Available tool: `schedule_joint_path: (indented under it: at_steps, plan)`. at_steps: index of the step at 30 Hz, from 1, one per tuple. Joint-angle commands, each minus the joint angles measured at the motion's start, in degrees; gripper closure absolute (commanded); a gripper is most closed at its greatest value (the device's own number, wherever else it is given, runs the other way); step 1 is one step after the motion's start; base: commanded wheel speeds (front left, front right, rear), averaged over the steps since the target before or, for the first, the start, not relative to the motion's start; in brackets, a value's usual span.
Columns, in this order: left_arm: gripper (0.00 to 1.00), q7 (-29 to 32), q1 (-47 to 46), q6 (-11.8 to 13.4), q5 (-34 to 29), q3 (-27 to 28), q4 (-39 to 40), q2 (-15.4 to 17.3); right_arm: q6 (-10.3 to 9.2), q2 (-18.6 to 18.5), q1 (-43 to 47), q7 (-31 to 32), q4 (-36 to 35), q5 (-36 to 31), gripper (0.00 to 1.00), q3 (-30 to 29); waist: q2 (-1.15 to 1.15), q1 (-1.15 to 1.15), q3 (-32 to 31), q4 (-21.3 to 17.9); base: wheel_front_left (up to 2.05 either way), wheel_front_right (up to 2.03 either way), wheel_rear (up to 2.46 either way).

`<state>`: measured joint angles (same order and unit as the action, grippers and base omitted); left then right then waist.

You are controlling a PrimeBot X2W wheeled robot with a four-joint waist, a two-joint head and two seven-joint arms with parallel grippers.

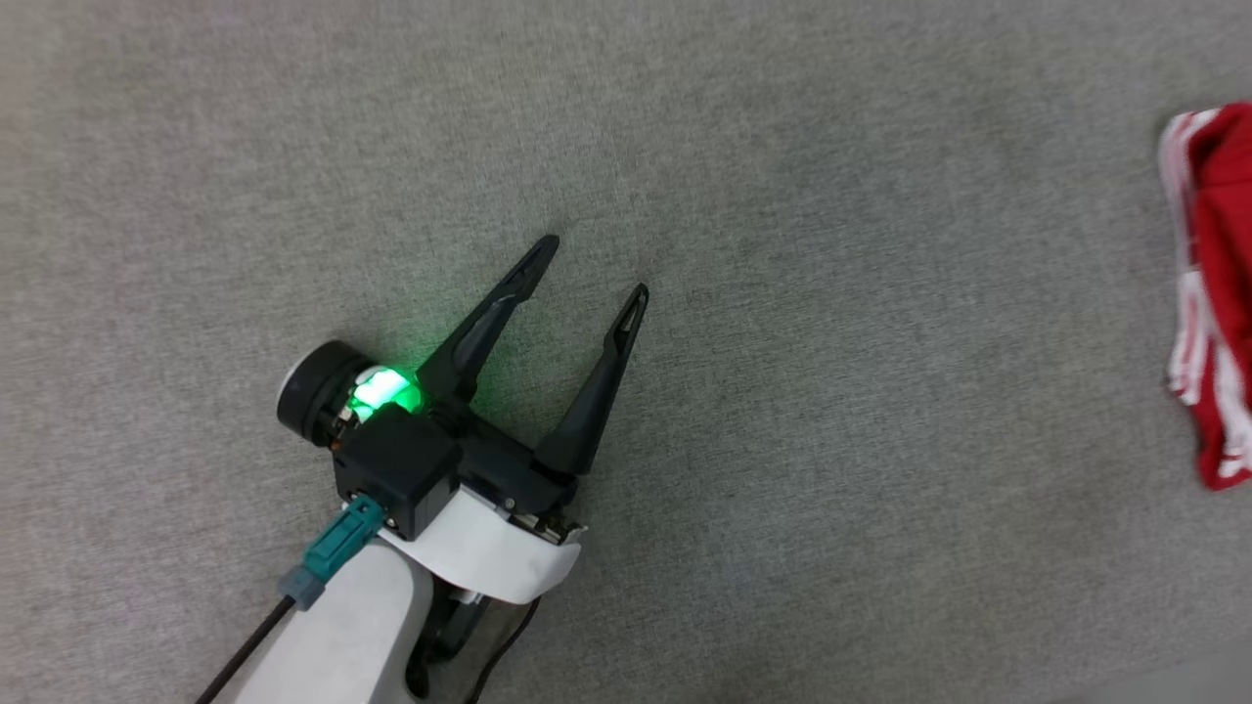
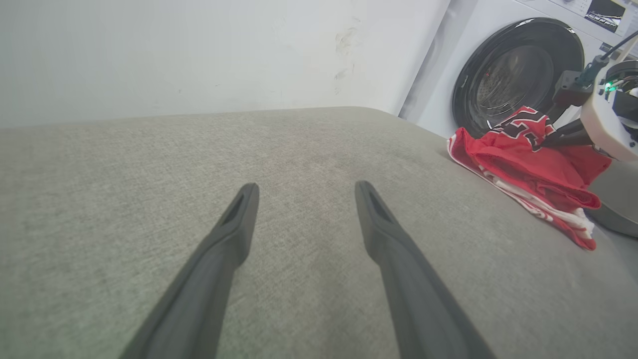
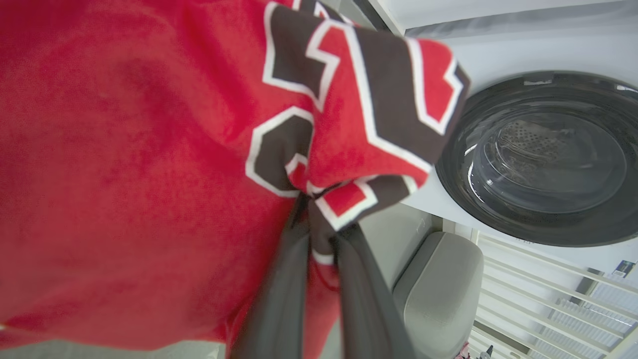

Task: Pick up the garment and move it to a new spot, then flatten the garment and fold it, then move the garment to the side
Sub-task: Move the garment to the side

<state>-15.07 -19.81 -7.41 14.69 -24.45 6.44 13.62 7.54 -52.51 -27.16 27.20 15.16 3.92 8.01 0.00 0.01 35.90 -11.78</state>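
The garment [image 1: 1218,293] is a crumpled red jersey with white striped trim, lying at the right edge of the grey cushion in the head view. In the left wrist view the garment [image 2: 528,169] sits at the far right, lifted at its top by my right gripper [image 2: 551,141]. Up close, my right gripper [image 3: 319,199] is shut on a fold of the garment [image 3: 149,174] with black, white-outlined lettering. My left gripper [image 1: 597,266] is open and empty, low over the bare cushion, well left of the garment. Its two dark fingers [image 2: 234,224] stand apart.
The grey fabric cushion [image 1: 782,147] spreads under both arms. A white washing machine with a dark round door [image 2: 518,75] stands beyond the garment, also seen as the door [image 3: 543,159] in the right wrist view. A white wall [image 2: 199,50] rises behind the cushion.
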Motion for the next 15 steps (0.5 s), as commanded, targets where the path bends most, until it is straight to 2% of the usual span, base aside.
schedule_joint_path:
  at_steps: [1, 10, 11, 12, 15]
  plan:
    - [0.00, -0.1, -1.4, -0.1, 0.0, -0.1, 0.5, 0.5, -0.10, 0.1, -1.5, -1.4, 1.5, -0.9, 1.00, -1.5, 0.00, -0.01, 2.8, 0.0, 0.00, 0.00, 0.00]
    - [0.00, 0.1, -2.9, 0.1, 0.1, 0.6, 0.8, 1.8, -0.10, 1.9, -2.4, -7.0, 8.9, -4.6, 1.00, -7.5, 0.00, -0.01, 5.1, 1.7, 0.00, 0.00, 0.00]
    - [0.00, 0.1, -2.9, 0.0, 0.1, 0.7, 0.8, 1.8, -0.10, 2.3, -2.4, -7.6, 9.0, -4.9, 0.91, -7.9, 0.00, -0.01, 5.0, 1.8, 0.00, 0.00, 0.00]
    - [0.00, 0.1, -2.8, 0.0, 0.0, 0.8, 0.8, 1.6, -0.10, 2.5, -2.7, -8.0, 9.1, -5.5, 0.03, -8.5, 0.00, -0.01, 4.7, 2.0, 0.00, 0.00, 0.00]
    - [0.00, 0.1, -2.0, 0.0, 0.1, 0.9, 0.9, 0.8, -0.10, 3.7, -2.5, -8.0, 9.4, -6.1, 0.00, -9.2, 0.00, -0.01, 2.9, 2.3, 0.00, 0.00, 0.00]
